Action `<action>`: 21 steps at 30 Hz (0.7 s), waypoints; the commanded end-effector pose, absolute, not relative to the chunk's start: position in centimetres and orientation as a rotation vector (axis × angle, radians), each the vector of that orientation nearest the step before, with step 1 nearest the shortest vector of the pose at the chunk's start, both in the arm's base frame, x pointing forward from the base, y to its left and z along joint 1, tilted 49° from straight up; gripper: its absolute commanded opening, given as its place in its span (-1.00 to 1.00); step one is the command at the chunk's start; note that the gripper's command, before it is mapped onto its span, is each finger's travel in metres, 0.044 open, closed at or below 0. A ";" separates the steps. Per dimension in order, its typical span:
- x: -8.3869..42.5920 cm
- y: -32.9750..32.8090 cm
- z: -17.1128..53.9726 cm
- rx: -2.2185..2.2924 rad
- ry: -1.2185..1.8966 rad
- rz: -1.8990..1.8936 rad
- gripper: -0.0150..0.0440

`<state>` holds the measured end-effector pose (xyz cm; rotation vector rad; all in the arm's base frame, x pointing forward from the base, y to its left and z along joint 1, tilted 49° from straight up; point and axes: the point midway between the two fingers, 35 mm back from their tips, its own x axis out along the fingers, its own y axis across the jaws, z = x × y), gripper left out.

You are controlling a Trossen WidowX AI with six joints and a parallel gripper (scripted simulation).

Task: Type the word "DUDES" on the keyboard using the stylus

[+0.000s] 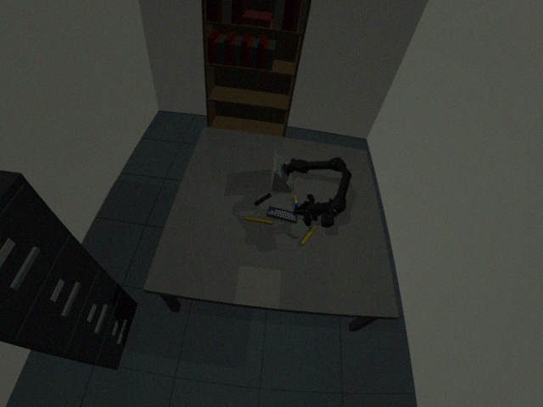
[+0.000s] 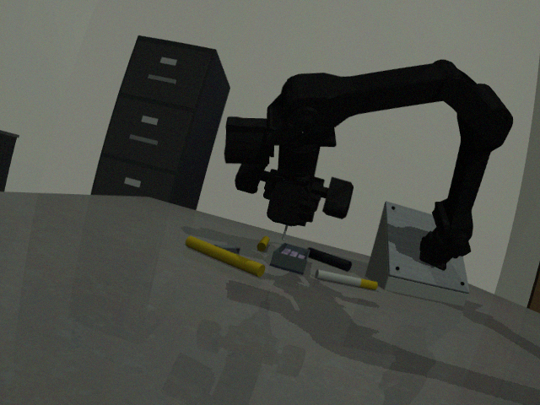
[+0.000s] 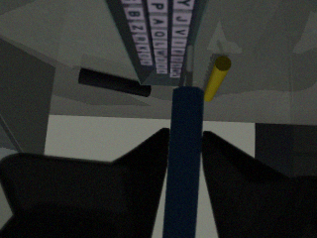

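Observation:
My gripper (image 1: 300, 210) (image 2: 291, 221) (image 3: 185, 137) is shut on the stylus (image 2: 285, 232) (image 3: 185, 164), whose blue body stands between the fingers in the wrist view. Its thin grey tip points down to the keyboard. The keyboard (image 1: 282, 214) (image 2: 289, 262) (image 3: 158, 21) is dark, with rows of pale lettered keys. In the exterior view a small gap shows between the tip and the keyboard's top. In the wrist view the tip overlaps the keyboard's right edge. Which key is nearest to it I cannot tell.
Yellow cylinders (image 1: 259, 220) (image 1: 308, 235) (image 2: 224, 256) (image 2: 262, 244) (image 3: 217, 79) lie around the keyboard. A black cylinder (image 1: 262, 199) (image 2: 329, 258) (image 3: 114, 82) and a white cylinder (image 2: 337, 278) with a yellow end lie nearby. The arm's base is on a grey wedge (image 1: 280, 186) (image 2: 409, 261).

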<state>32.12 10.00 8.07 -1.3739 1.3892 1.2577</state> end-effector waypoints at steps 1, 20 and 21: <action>32.1 8.4 6.5 -1.380 1.401 1.264 -0.49; 31.4 2.6 0.5 -1.391 1.402 1.266 -0.49; 31.4 2.7 0.4 -1.391 1.402 1.266 -0.49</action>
